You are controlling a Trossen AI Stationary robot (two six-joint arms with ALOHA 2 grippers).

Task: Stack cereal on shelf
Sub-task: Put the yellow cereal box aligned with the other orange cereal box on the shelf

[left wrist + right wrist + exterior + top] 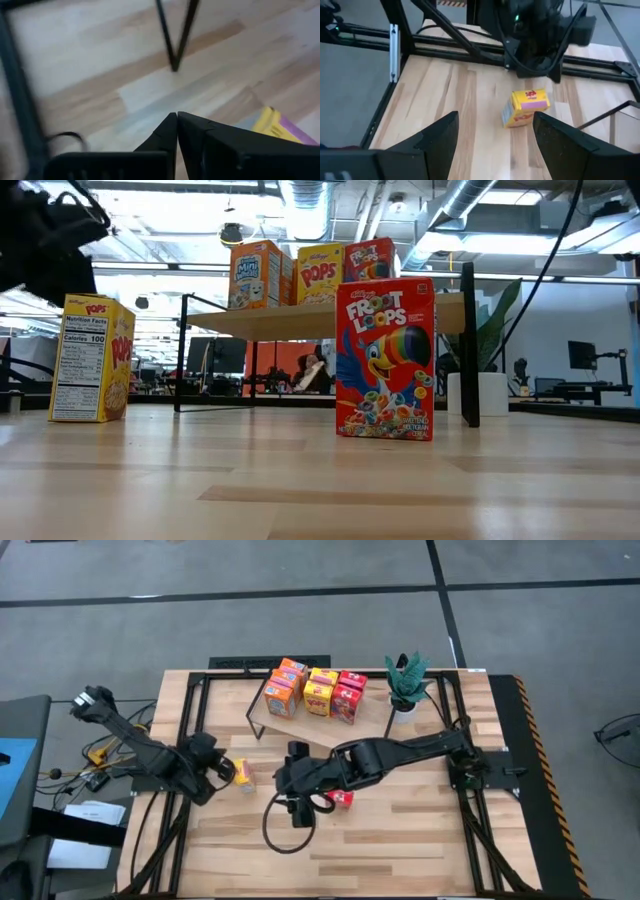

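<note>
Several cereal boxes (pixel 315 690) stand on the light-wood shelf (pixel 280 725) at the table's far middle. A yellow cereal box (pixel 243 775) (pixel 526 106) stands upright on the table to the left, and a red one (pixel 385 360) (pixel 342 798) stands near the middle. My left gripper (pixel 176 117) is shut and empty, right beside the yellow box (pixel 275 125). My right gripper (pixel 495 120) (pixel 280 780) hangs open above the table, between the two loose boxes, and points at the yellow one. My left gripper's shut fingers (pixel 210 137) are in the air above and to the side of the yellow box, with a gap between them and the box. The box stands upright on the table.
A potted plant (pixel 405 680) stands at the shelf's right end. Black frame rails (pixel 185 710) run along the table's left and right sides. A black cable loop (pixel 285 825) hangs under my right arm. Bare wood lies along the near edge (pixel 330 870).
</note>
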